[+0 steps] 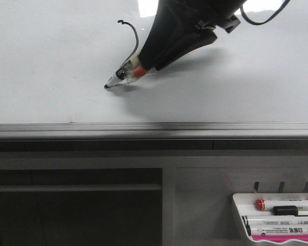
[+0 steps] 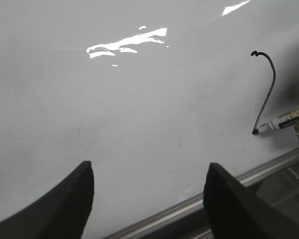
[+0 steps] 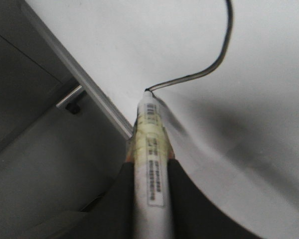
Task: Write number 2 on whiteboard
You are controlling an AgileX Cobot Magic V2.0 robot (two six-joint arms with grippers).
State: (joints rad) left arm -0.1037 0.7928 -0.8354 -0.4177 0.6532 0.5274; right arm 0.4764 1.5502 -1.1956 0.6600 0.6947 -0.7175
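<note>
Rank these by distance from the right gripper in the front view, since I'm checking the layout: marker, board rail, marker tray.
1. Marker: clamped in the right gripper, tip on the whiteboard.
2. Board rail: below, along the board's near edge.
3. Marker tray: lower right corner, farthest.

Office or lab-type room: big glossy whiteboard [image 1: 51, 61] fills upper frame, grey metal rail [image 1: 154, 128] below it, grey panels underneath, white tray [image 1: 277, 218] of markers [image 1: 285, 205] hung at lower right.

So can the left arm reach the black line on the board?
Probably yes. The left gripper hangs open over the whiteboard, with bare board between it and the line; only the marker sits nearby.
</note>
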